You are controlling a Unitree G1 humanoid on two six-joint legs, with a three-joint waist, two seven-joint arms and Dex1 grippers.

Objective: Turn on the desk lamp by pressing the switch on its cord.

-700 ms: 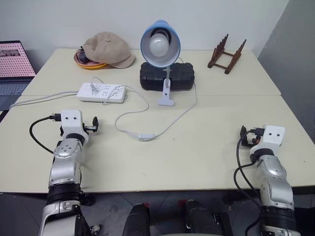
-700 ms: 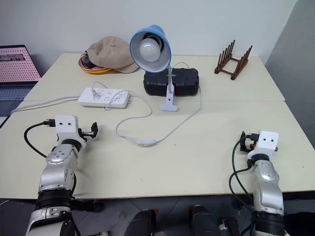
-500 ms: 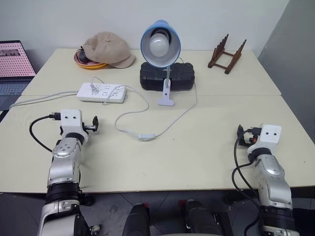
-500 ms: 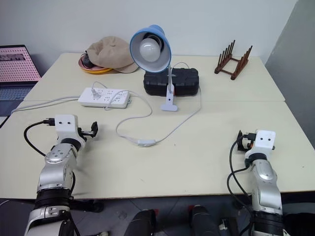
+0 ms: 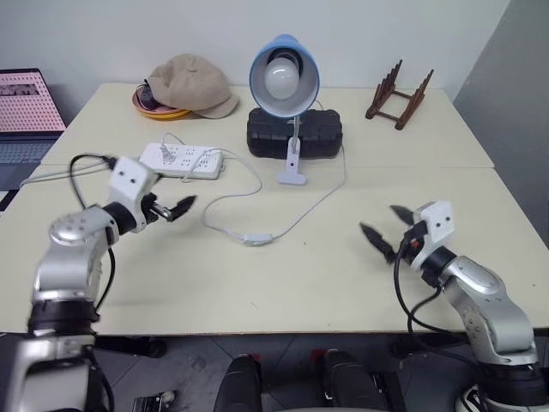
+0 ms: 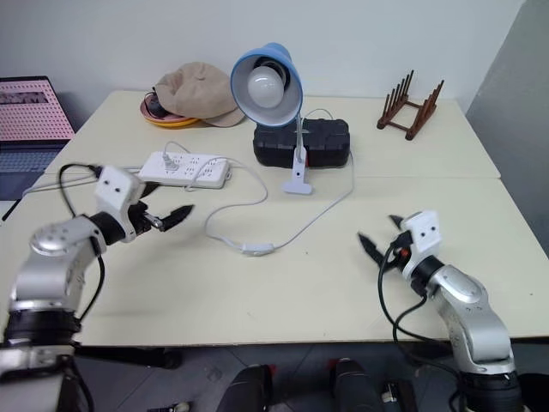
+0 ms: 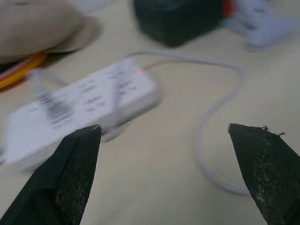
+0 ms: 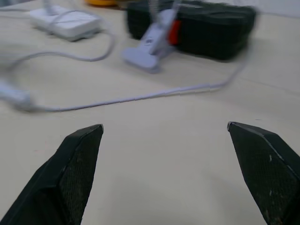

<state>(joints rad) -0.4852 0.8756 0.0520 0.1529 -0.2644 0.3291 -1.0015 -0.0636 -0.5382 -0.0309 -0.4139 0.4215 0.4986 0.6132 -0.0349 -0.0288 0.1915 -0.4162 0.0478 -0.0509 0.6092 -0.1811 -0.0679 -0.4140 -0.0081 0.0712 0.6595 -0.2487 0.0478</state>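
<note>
Left eye view: both tools spread, left tool (image 5: 176, 209) and right tool (image 5: 383, 228) empty. Switch (image 5: 255, 239) lies mid-desk between them, unlit lamp (image 5: 283, 75) behind. I'm approaching; next, press it.

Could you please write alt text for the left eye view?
An unlit blue desk lamp stands at the back of a cream table, its white cord looping to a switch between the open left gripper and open right gripper.
</note>
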